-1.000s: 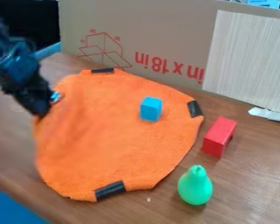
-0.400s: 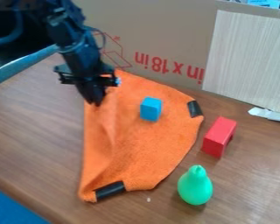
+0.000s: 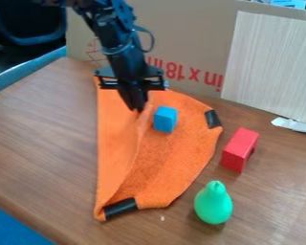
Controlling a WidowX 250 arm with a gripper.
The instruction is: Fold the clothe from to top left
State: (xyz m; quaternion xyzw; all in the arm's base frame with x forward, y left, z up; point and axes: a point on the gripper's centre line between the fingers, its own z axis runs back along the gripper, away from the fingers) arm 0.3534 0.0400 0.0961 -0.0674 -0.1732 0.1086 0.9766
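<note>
Wooden table: runs under everything, its bare brown top (image 3: 40, 143) widest at left.
Orange cloth: lies mid-table, its left side folded over to a straight outer edge; the flap (image 3: 117, 139) rises toward the gripper.
Lower black strip: on the cloth's bottom edge (image 3: 120, 206).
Black gripper: hangs over the cloth's upper part (image 3: 137, 108), fingers closed on the flap's edge.
Cardboard: stands behind the cloth (image 3: 181, 33), red print on it.
Blue cube: sits on the cloth (image 3: 165, 119), just right of the fingertips and a little lower in view.
Right black strip: at the cloth's right edge (image 3: 212, 119).
Green pear-shaped toy: upright on the wood (image 3: 213, 203), off the cloth.
Red block: right of the cloth (image 3: 239, 149), apart from it.
Pale wood-grain panel: far right, against the cardboard (image 3: 274, 67).
</note>
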